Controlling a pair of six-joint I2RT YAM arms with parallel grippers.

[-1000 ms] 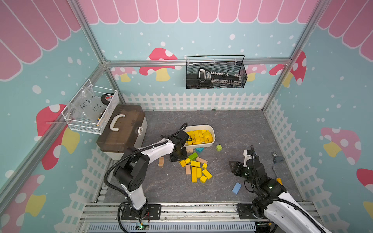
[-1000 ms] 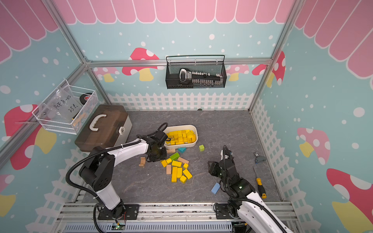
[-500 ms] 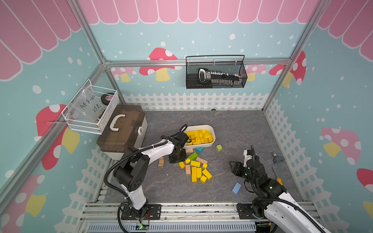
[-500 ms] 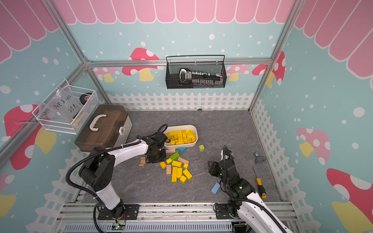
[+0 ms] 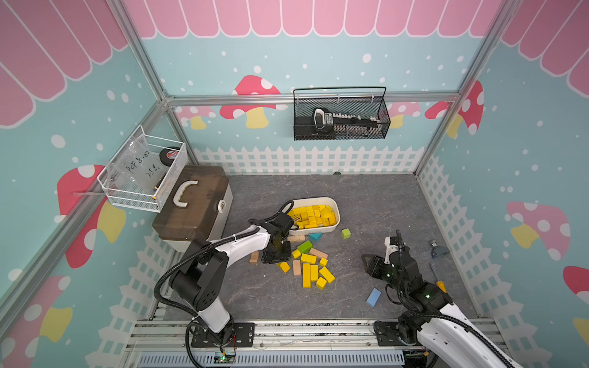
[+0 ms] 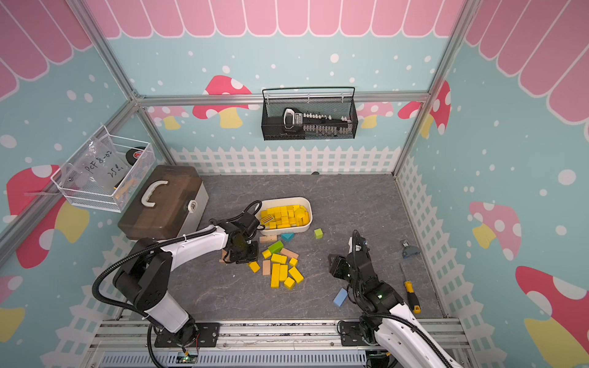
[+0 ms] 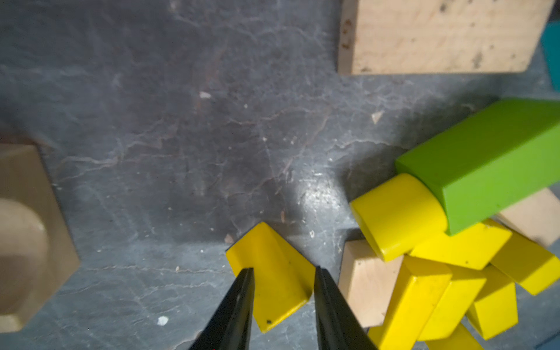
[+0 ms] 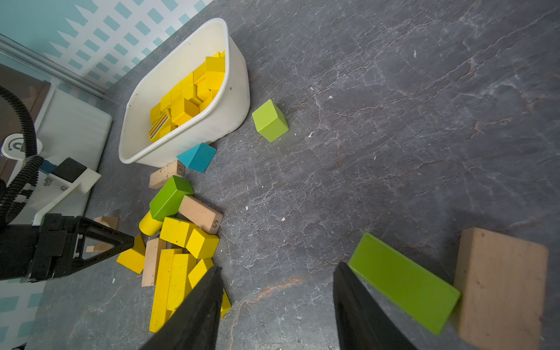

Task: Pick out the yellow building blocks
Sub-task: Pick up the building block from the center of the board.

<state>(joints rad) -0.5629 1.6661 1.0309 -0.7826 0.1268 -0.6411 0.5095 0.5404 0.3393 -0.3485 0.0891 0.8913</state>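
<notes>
Several yellow building blocks fill a white tub point(image 5: 334, 204) point(image 6: 306, 204) point(image 8: 230, 115); one shows coloured stripes point(image 8: 158, 125). More yellow building blocks point(image 5: 310, 270) point(image 6: 280, 272) point(image 8: 175, 272) lie in a loose pile on the grey floor. My left gripper point(image 5: 276, 255) point(image 6: 243, 255) point(image 7: 281, 272) points down at the pile's left edge, part open around one small yellow block point(image 7: 272, 281) point(image 8: 131, 257) that rests on the floor. My right gripper point(image 5: 369, 266) point(image 6: 334, 264) point(image 8: 277, 272) hovers to the right of the pile, open, with only bare floor between its fingers.
Green blocks point(image 5: 304, 247) point(image 5: 345, 233), tan blocks point(image 5: 317, 253) and a teal wedge point(image 5: 315, 236) mix with the pile. A blue block point(image 5: 373, 297) lies near the right arm. A brown toolbox point(image 5: 194, 204) stands at the left. A screwdriver point(image 6: 411, 293) lies at the right. A flat green block point(image 8: 403, 281) and a tan block point(image 8: 500, 288) sit beside the right gripper.
The left gripper's jaws have narrowed around the yellow block at the pile's left edge, and that block has shifted slightly toward the front. The right arm has not moved.
</notes>
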